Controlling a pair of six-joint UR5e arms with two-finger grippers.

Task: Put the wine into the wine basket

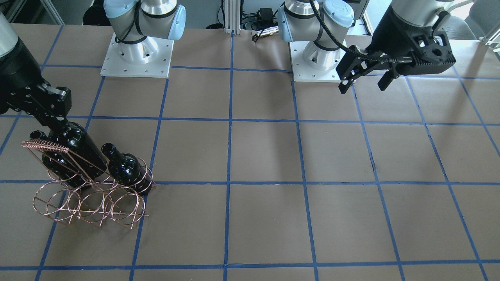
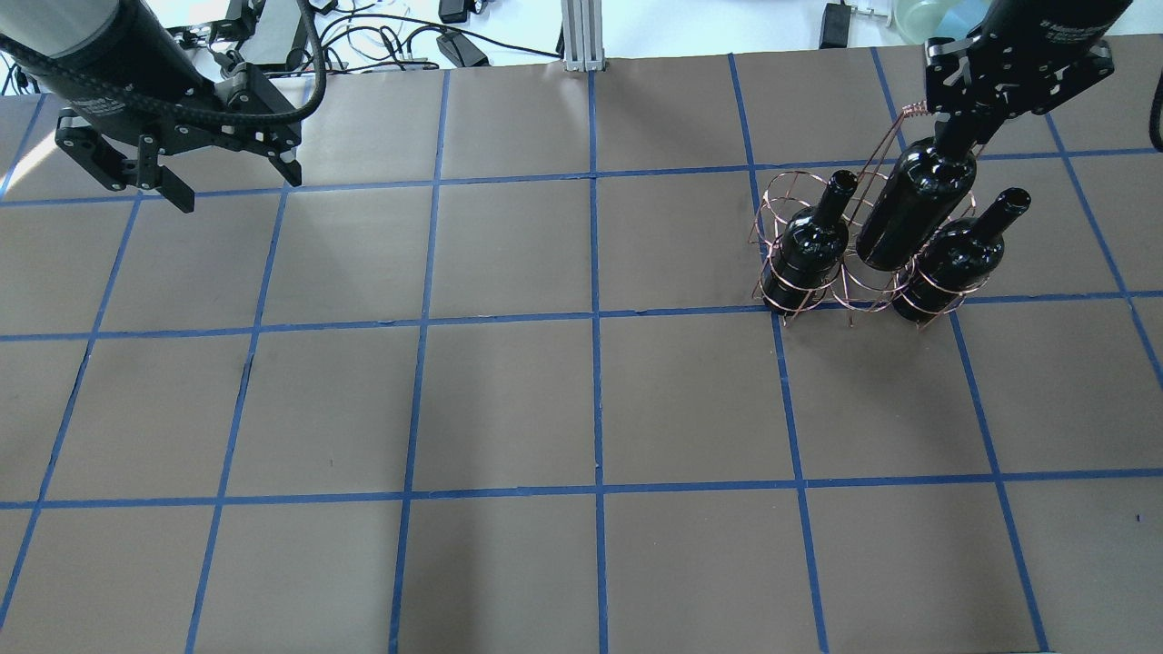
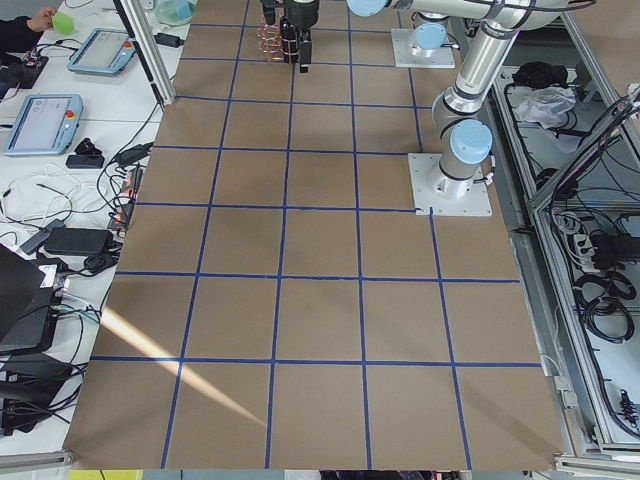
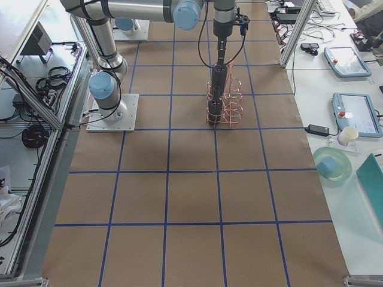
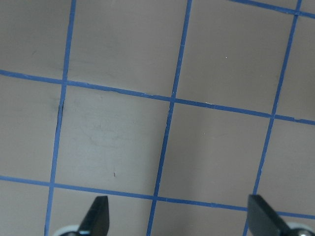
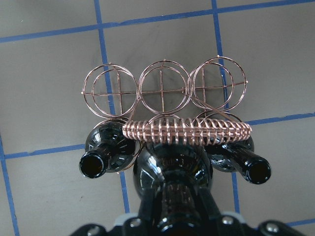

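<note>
The copper wire wine basket (image 2: 863, 291) stands on the table at the far right; it also shows in the front view (image 1: 90, 203) and the right wrist view (image 6: 162, 91). Two black wine bottles (image 2: 807, 247) (image 2: 952, 259) stand in its outer rings of one row. My right gripper (image 2: 961, 132) is shut on the neck of a third black bottle (image 2: 916, 207), tilted, its lower end above the middle ring between them, beside the coiled handle (image 6: 187, 130). My left gripper (image 2: 236, 184) is open and empty above the far left of the table.
The basket's other row of three rings (image 6: 162, 91) holds no bottles. Both arm bases (image 1: 136, 58) (image 1: 318, 60) stand at the robot's edge of the table. Tablets and cables (image 3: 45, 115) lie on a side bench past the far edge.
</note>
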